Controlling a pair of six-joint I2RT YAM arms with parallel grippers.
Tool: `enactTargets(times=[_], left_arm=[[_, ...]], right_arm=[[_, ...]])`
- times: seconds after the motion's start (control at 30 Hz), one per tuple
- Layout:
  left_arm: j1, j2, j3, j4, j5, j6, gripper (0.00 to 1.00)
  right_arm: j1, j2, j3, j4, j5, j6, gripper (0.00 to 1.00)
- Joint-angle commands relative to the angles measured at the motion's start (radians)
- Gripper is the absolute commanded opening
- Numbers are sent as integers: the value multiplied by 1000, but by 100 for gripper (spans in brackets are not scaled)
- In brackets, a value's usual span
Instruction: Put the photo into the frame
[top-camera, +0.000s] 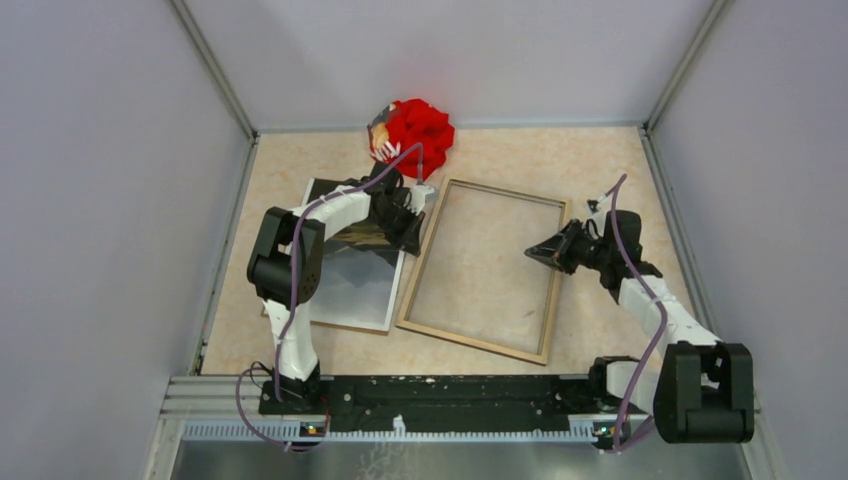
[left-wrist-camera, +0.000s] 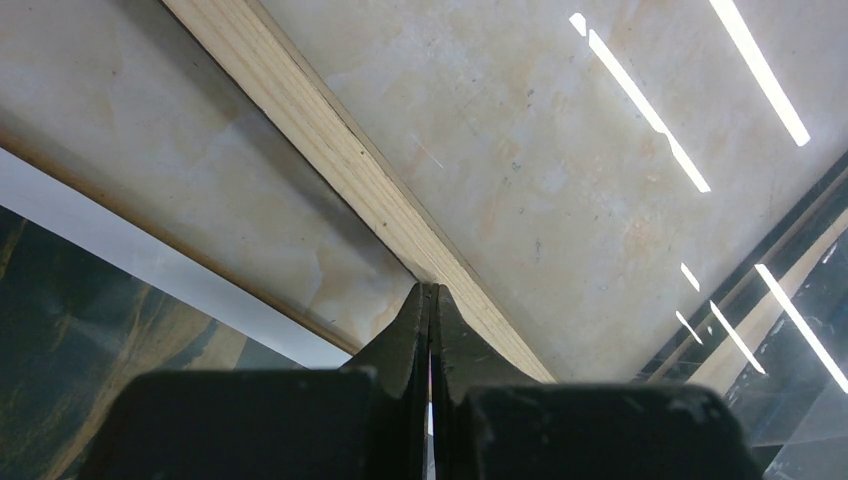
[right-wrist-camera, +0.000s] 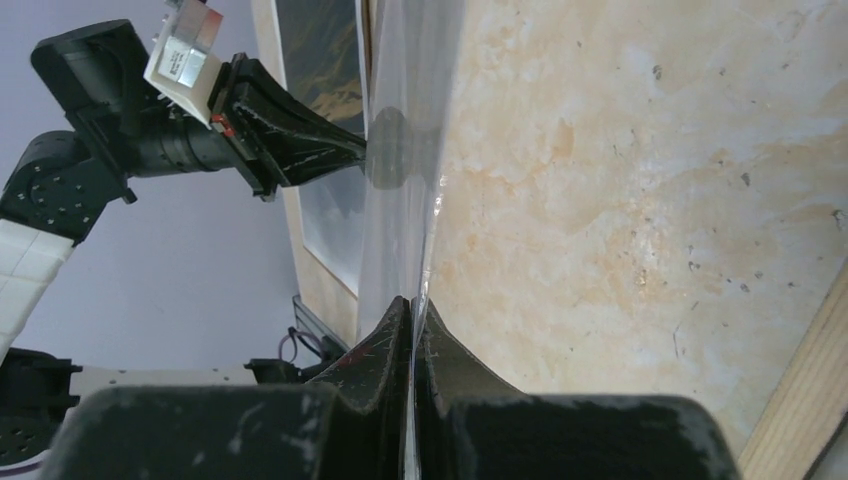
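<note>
The frame (top-camera: 475, 341) lies wood-coloured back up in the middle of the table; its rail shows in the left wrist view (left-wrist-camera: 330, 140) and the right wrist view (right-wrist-camera: 800, 400). The photo (top-camera: 355, 285) lies face up to its left, partly under my left arm, and shows in the wrist views (left-wrist-camera: 80, 330) (right-wrist-camera: 320, 50). My left gripper (top-camera: 418, 215) (left-wrist-camera: 432, 290) is shut, tips at the frame's left rail. My right gripper (top-camera: 532, 254) (right-wrist-camera: 412, 305) is shut on a thin clear pane (right-wrist-camera: 405, 200), seen edge-on and running across the frame opening to my left fingertips (right-wrist-camera: 350, 148).
A red cloth bundle (top-camera: 418, 130) lies at the back, just behind my left gripper. Grey walls enclose the table on the left, back and right. A metal rail (top-camera: 450, 395) with the arm bases runs along the near edge.
</note>
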Motion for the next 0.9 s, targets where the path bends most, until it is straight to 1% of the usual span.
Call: enactTargets(times=[0.0,0.33,0.87], left_arm=[[-11,36,5,-18,25,14,0],[-11,43,4,-16,29,13,0],[-11,41,4,-17,31,12,0]], right_arm=[[12,34,56,-65,-24,-75,0],[5,39,60,-114,15,-116,0],[5,56,37,-53,7,-73,0]])
